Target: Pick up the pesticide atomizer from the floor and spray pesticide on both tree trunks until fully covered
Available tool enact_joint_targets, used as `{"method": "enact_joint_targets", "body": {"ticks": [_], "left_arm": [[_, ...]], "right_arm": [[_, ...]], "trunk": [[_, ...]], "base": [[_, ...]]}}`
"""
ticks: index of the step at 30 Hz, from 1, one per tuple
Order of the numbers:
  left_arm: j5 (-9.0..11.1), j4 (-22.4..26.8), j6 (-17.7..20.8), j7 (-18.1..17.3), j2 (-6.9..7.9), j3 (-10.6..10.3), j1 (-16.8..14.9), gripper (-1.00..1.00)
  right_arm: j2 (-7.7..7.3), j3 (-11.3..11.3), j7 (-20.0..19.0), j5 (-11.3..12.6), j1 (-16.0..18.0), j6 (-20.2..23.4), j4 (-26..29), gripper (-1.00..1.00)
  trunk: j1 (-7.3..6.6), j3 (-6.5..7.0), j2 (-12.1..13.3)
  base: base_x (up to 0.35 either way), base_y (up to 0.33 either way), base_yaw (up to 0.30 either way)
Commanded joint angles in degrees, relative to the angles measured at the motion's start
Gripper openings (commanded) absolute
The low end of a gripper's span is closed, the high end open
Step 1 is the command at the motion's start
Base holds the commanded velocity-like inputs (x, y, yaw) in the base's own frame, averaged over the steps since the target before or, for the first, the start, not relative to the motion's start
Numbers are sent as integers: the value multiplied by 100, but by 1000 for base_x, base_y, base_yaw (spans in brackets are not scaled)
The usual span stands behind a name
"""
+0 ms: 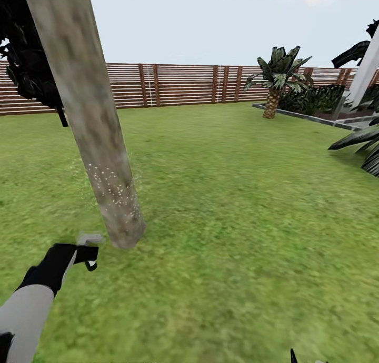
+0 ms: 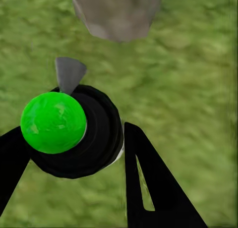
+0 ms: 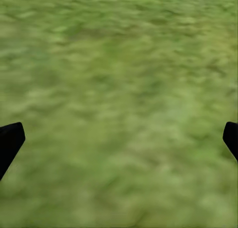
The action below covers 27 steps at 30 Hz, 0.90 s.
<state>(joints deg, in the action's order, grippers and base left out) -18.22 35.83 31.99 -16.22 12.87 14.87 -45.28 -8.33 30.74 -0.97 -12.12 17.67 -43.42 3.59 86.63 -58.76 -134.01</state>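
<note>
A thick mottled grey-beige tree trunk (image 1: 100, 158) rises from the garden lawn (image 1: 221, 205) close in front of me, at the left. White droplets (image 1: 113, 189) speckle its lower part. My left gripper (image 1: 84, 253) is shut on the pesticide atomizer (image 1: 89, 240), just left of the trunk's base. In the left wrist view the atomizer (image 2: 74, 134) shows a green ball top on a black body between the fingers (image 2: 148, 183), and its grey nozzle points at the trunk's foot (image 2: 116, 15). My right gripper (image 3: 119, 139) hangs open over bare grass, with nothing between its fingers.
A brown slatted fence (image 1: 179, 84) closes the lawn at the back. A small palm (image 1: 273, 84) stands by a raised planter edge (image 1: 305, 116) at the back right. Dark foliage (image 1: 26, 63) hangs at the left, dark leaves (image 1: 363, 142) and a pale slanted column (image 1: 366, 68) at the right.
</note>
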Motion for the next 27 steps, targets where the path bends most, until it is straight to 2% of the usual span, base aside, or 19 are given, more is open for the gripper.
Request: {"method": "enact_joint_targets", "body": {"ticks": [1, 2, 3, 4, 5, 6, 7, 9, 10, 12, 13, 15, 19, 22, 25, 27], "left_arm": [[-14, -273, -343, -19, -2, -9, -1, -100], [-21, -456, -607, -67, 0, -16, 0, -100], [-36, -705, -1023, -251, 9, -37, 11, -100], [-62, -820, -1270, -422, 15, -83, 53, -100], [-213, -916, -1719, -901, 31, -322, 191, -100], [-414, -968, -2080, -1329, 42, -593, 288, -100], [-541, -1007, -2329, -1569, 47, -723, 324, -100], [-757, -1045, -2729, -1969, 34, -841, 383, -100], [-979, -1046, -2872, -2315, 19, -938, 417, -100], [-1364, -1048, -3069, -2776, 7, -1235, 435, -100], [-1481, -1050, -3194, -2900, -12, -1390, 439, -100], [-1541, -1052, -3275, -3031, -44, -1601, 440, -100], [-1574, -1052, -3274, -3344, -78, -2215, 441, -100], [-1574, -1052, -3237, -3462, -75, -2472, 441, -100], [-1583, -1060, -3221, -3494, -87, -2557, 441, -100], [-1637, -1060, -3145, -3565, -142, -2844, 441, -100]], "right_arm": [[-1, -4, 0, -5, 0, 0, 4, 100], [-2, -5, 0, -7, 0, 0, 9, 100], [-19, -15, -3, -12, 0, 0, 14, 100], [-53, -40, -5, -16, 0, 0, 19, 100], [-193, -253, -16, -105, 0, 5, 31, 100], [-323, -662, -36, -334, 3, 9, 122, 100], [-376, -1013, -55, -570, 6, 17, 302, 100], [-413, -1667, -116, -1112, 6, 42, 810, 100], [-418, -1919, -324, -1436, 3, 186, 1076, 100], [-405, -2058, -1299, -1792, 68, 942, 1321, 100], [-388, -2089, -2034, -1881, 181, 1399, 1564, 100], [-324, -2112, -2840, -1931, 282, 1716, 1972, 100], [26, -2139, -3932, -1967, 356, 2048, 2743, 100], [125, -2142, -4342, -1963, 473, 2173, 2933, 100], [163, -2199, -4406, -1957, 564, 2182, 2952, 100], [256, -2617, -4417, -1955, 577, 2181, 2957, 100]], "trunk": [[-1, 1, 0], [-1, 1, 0], [-1, 1, 0], [-1, 1, 0], [-1, 1, 0], [-1, 1, 0], [-1, 1, 0], [-1, 1, 0], [-1, 1, 0], [-1, 1, 0], [-1, 1, 0], [-1, 1, 0], [-1, 1, 0], [-1, 1, 0], [-1, 1, 0], [-1, 1, 0]], "base": [[0, 0, 10], [0, 0, 6], [0, 0, 3], [0, 0, 2], [0, 0, 0], [0, 0, 0], [0, 0, 0], [0, 0, 0], [0, 0, 0], [0, 0, 0], [0, 0, 0], [0, 0, 0], [0, 0, 0], [0, 0, 0], [0, 0, 0], [0, 0, 0]]}}
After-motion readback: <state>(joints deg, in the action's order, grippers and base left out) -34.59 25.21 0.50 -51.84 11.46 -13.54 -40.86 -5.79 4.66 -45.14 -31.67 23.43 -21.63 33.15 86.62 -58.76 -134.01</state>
